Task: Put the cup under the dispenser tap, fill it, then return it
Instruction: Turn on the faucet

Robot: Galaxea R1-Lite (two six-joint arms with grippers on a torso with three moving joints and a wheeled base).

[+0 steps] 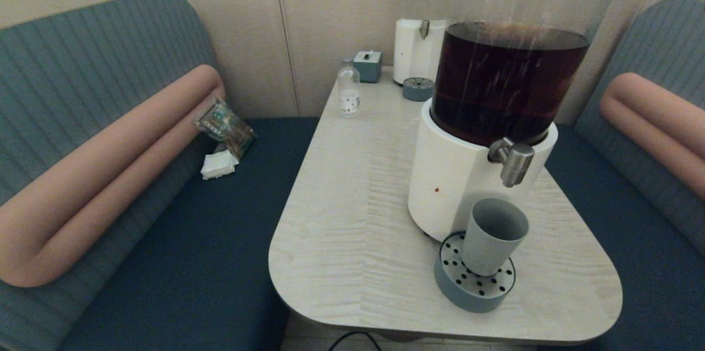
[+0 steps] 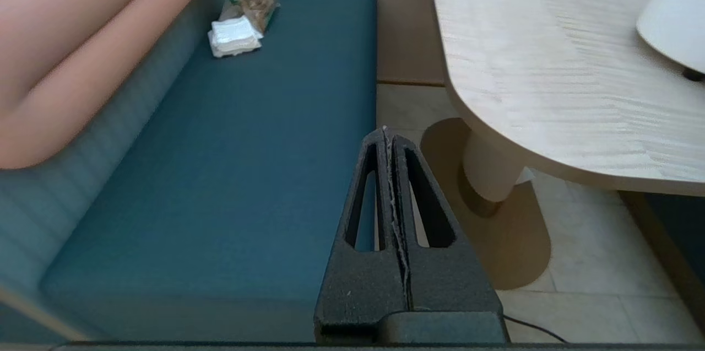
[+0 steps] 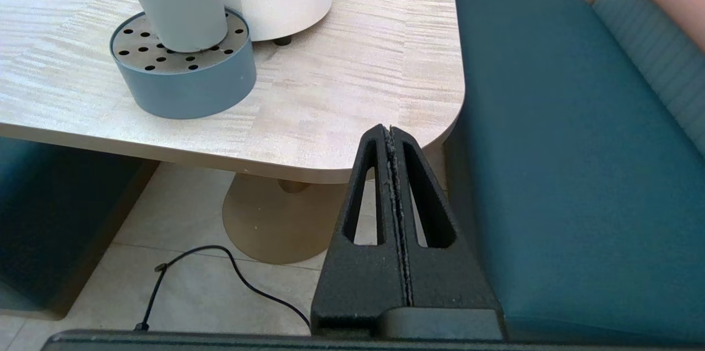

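Head view: cup (image 1: 492,243) upright on drip tray (image 1: 468,290), lower right, beneath dispenser tap (image 1: 515,161). Right gripper (image 3: 390,133) nearer, cup toward upper left; left gripper (image 2: 385,133) moving; both closed, empty.

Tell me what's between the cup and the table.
A round perforated drip tray: the cup stands on it, on the table, in the head view.

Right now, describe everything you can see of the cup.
The cup is a plain grey-blue matte tumbler, handleless and slightly tapered toward its base. It stands upright and open-mouthed on the round perforated drip tray, below the steel dispenser tap. No liquid shows inside from the head view. Neither gripper touches it.
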